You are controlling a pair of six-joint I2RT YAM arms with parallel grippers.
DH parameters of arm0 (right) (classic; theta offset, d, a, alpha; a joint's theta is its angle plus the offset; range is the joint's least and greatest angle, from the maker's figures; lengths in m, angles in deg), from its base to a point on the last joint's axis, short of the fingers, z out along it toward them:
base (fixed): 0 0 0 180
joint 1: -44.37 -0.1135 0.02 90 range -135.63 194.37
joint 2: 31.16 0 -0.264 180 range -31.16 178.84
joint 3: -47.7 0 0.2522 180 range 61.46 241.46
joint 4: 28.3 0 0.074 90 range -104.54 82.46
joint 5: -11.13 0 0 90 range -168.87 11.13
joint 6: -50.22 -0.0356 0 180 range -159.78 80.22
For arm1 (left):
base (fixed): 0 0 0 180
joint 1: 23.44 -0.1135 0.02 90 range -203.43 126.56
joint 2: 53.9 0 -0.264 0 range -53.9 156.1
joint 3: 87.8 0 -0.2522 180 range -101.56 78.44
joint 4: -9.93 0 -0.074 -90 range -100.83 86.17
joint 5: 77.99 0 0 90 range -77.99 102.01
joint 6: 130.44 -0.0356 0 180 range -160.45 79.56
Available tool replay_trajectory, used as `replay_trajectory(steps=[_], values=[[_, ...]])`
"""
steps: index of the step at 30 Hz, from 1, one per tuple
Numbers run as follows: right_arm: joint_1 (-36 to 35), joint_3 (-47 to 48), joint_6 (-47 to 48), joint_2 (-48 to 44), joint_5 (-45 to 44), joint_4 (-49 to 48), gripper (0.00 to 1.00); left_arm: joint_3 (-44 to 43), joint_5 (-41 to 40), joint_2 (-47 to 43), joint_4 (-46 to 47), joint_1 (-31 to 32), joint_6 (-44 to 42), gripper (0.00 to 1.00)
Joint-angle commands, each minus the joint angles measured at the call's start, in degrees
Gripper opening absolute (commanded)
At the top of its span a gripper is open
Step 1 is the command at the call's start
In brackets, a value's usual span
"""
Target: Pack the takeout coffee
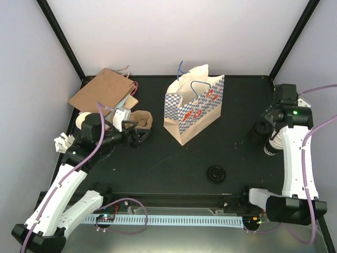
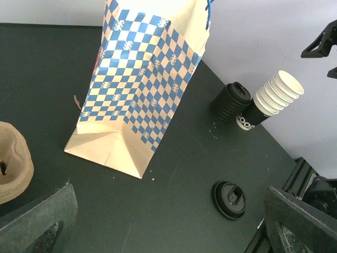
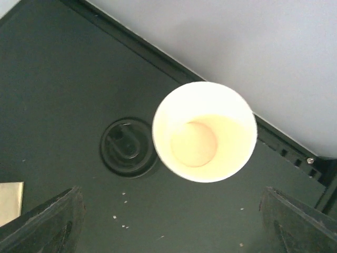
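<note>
With jaws apart on left gripper (image 2: pixel 168 224) and right gripper (image 3: pixel 169 192) alike, we should lower the right one centred over the stacked cups (image 3: pixel 204 132) at the right edge of the bench (image 1: pixel 158 163) and squeeze softly, as they seem tightly nested.

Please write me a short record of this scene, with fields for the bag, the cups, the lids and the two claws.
bag: checked paper bag, standing mid-table, mouth open
cups: stack of paper cups, far right, beside the lid stack
lids: stack of black lids; one loose lid lying alone nearer the front
left claw: open, empty, next to a tan pulp carrier
right claw: open, empty, above the cup stack
</note>
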Motion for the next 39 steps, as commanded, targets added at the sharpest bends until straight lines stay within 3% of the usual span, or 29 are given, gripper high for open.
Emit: replay_trajectory(steps=[1, 8, 14, 25, 31, 36, 39], values=[[5.6, 0.6, 0.2, 0.3, 2.9, -1.8, 0.91, -1.7, 2.1, 0.6, 1.0, -0.2, -0.6, 0.99], [15.1, 2.3, 3.4, 7.8, 12.0, -3.5, 0.77, -3.5, 0.2, 3.0, -0.3, -0.2, 1.4, 0.99], [17.1, 3.3, 5.2, 12.9, 18.4, -5.3, 0.62, -5.1, -0.5, 4.0, -1.5, -0.2, 1.9, 0.99], [17.1, 2.6, 3.4, 16.2, 16.6, -6.5, 0.44, -6.1, -2.1, 5.2, -1.5, -0.2, 2.0, 0.99], [17.1, 2.6, 2.5, 17.0, 15.9, -6.1, 0.39, -6.6, -3.8, 5.9, -2.5, -0.2, 0.7, 0.99], [17.1, 2.5, 1.9, 16.4, 15.5, -5.7, 0.22, -6.8, -4.2, 6.1, -3.2, -0.2, 0.1, 0.99], [17.1, 2.7, 1.9, 16.2, 15.2, -5.4, 0.22, -6.8, -4.4, 5.8, -3.3, -0.2, -0.3, 0.99]])
